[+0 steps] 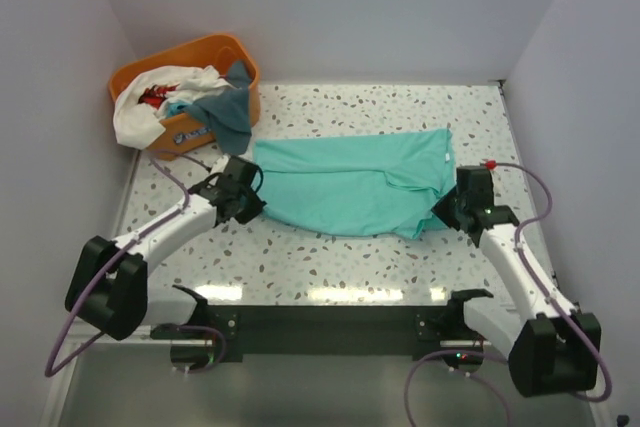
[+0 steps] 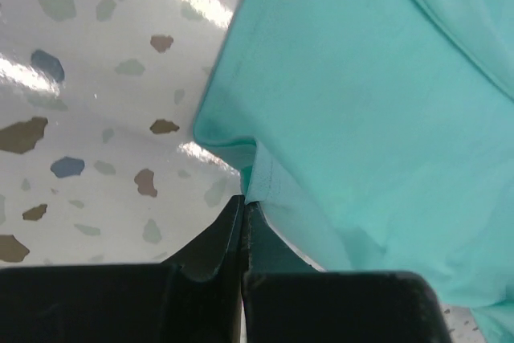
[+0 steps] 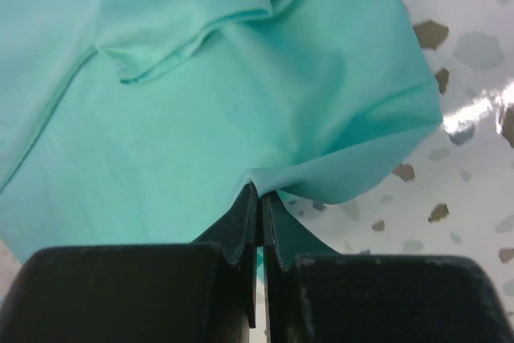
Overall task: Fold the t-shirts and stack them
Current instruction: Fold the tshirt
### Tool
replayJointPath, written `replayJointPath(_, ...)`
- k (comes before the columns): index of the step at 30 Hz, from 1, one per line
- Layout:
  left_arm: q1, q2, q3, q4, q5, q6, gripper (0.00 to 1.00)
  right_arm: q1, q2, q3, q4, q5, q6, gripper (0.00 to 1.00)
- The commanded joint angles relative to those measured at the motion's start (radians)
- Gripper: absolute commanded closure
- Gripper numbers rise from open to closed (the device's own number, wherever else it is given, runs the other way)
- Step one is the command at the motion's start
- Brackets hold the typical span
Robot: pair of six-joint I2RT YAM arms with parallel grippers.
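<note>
Two pinches hold the turquoise t-shirt [image 1: 350,182] spread mid-table [image 1: 350,272]: the left gripper [image 2: 243,202] is clenched on its left edge and the right gripper [image 3: 259,192] on a fold at its right. Such thin bites may slip if the arms pull unevenly. The orange basket [image 1: 180,52] behind holds a white t-shirt [image 1: 135,119], a teal-grey t-shirt [image 1: 230,112] and some red cloth [image 1: 155,96].

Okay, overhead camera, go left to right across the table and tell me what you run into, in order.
orange basket → left gripper, shut on the shirt's left edge → turquoise t-shirt with its near edge lifted → right gripper, shut on the shirt's right edge
</note>
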Motion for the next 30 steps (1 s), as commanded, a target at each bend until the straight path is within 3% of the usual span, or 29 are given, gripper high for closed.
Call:
replayJointPath(1, 0.068, 0.042, 0.083, -0.006, -0.004, 0.040, 1.00, -0.005, 0.123, 0.115, 0.160, 0.072, -0.034, 1.00)
replayJointPath(17, 0.169, 0.346, 0.345, -0.027, -0.071, 0.068, 1.00, -0.009, 0.676, 0.478, 0.297, 0.161, -0.076, 1.00)
replayJointPath(18, 0.168, 0.357, 0.364, -0.036, -0.082, 0.069, 0.98, -0.011, 0.717, 0.512, 0.297, 0.164, -0.088, 0.89)
replayJointPath(19, 0.170, 0.375, 0.371, -0.041, -0.090, 0.069, 0.89, -0.011, 0.733, 0.528, 0.291, 0.166, -0.093, 0.83)
replayJointPath(20, 0.171, 0.383, 0.379, -0.046, -0.100, 0.075, 0.75, -0.011, 0.745, 0.541, 0.292, 0.161, -0.106, 0.67)
replayJointPath(21, 0.171, 0.386, 0.388, -0.056, -0.105, 0.081, 0.40, -0.011, 0.760, 0.572, 0.289, 0.141, -0.117, 0.58)
replayJointPath(24, 0.170, 0.386, 0.422, -0.090, -0.096, 0.097, 0.04, -0.011, 0.777, 0.656, 0.190, 0.095, -0.165, 0.40)
replayJointPath(27, 0.168, 0.342, 0.399, -0.078, -0.078, 0.104, 0.00, -0.009, 0.757, 0.666, 0.101, 0.055, -0.221, 0.22)
replayJointPath(28, 0.165, 0.320, 0.393, -0.073, -0.074, 0.109, 0.00, -0.009, 0.718, 0.646, 0.093, 0.011, -0.234, 0.17)
replayJointPath(29, 0.159, 0.314, 0.395, -0.063, -0.073, 0.117, 0.00, -0.008, 0.695, 0.620, 0.096, -0.012, -0.240, 0.04)
replayJointPath(30, 0.153, 0.311, 0.404, -0.055, -0.073, 0.120, 0.00, -0.005, 0.667, 0.556, 0.096, -0.027, -0.238, 0.01)
